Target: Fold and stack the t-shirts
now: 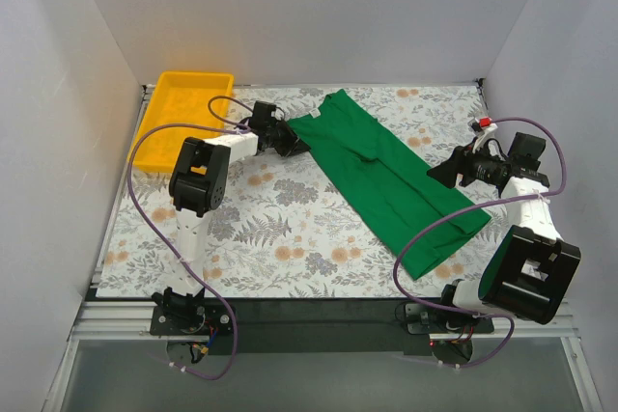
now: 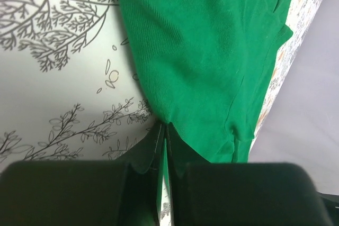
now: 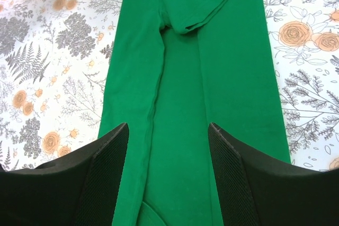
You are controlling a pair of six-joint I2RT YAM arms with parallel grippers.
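Green t-shirt point(image 1: 391, 176) lay in a long strip across the desk point(image 1: 280, 238), running 11 to 5 o'clock. Its 10 o'clock edge sat clamped in the left pincer point(image 2: 165, 130). The right pincer point(image 3: 168, 130) gaped wide, well above the cloth.

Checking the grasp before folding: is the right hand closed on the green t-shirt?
No, the right hand is wide open, with the green t-shirt visible through the gap.

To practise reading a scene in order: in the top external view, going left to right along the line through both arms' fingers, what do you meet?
yellow tray → left arm's fingers, pinching the shirt's edge → green t-shirt → right arm's fingers, open
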